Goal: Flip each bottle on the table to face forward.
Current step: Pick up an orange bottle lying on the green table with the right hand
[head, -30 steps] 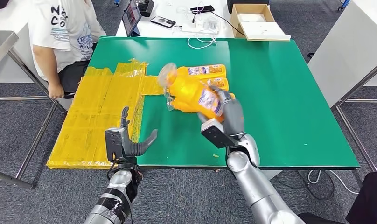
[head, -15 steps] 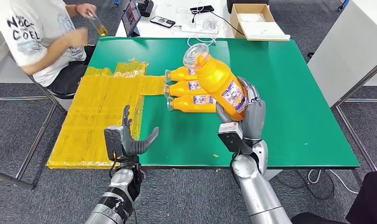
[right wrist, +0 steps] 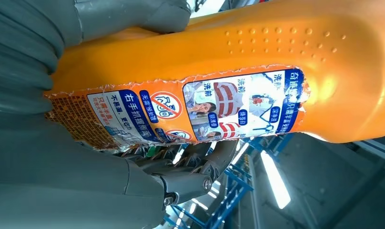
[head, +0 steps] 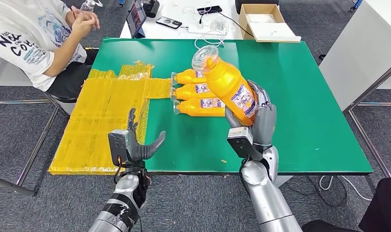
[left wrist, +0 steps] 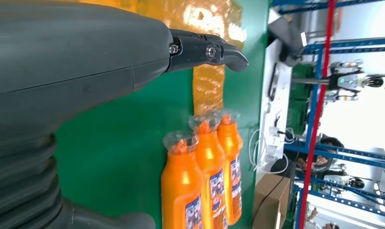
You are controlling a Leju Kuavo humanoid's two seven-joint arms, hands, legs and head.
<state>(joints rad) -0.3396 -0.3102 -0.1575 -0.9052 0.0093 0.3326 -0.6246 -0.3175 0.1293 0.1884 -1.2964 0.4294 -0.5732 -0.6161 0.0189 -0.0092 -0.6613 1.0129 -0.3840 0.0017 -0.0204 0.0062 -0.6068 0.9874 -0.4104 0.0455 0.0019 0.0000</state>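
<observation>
Right hand (head: 254,113) grips one orange detergent bottle (head: 227,84) around its lower body and holds it raised off the green bench (head: 305,96), tilted so the clear cap points up and away from the robot. In the right wrist view the fingers (right wrist: 190,179) wrap under the bottle (right wrist: 219,71), just beside the torn edge of its printed label (right wrist: 195,112). Three more orange bottles (head: 201,91) lie on their sides in a tight row on the bench, touching one another, caps toward the yellow sheet (head: 106,116); the held bottle hangs above their base ends.

Left hand (head: 135,145) grasps nothing, its fingers spread, poised over the near bench edge beside the yellow sheet.

By its look the bottle is rigid moulded plastic, full and fairly heavy, with a smooth, probably slippery skin. The wide lower body gives the surest hold; the narrow neck and clear cap would let it swing or twist. The peeling label could slide under the fingers, so bare plastic beside it is likely safer.

A person (head: 34,38) sits at the bench's far left corner.
</observation>
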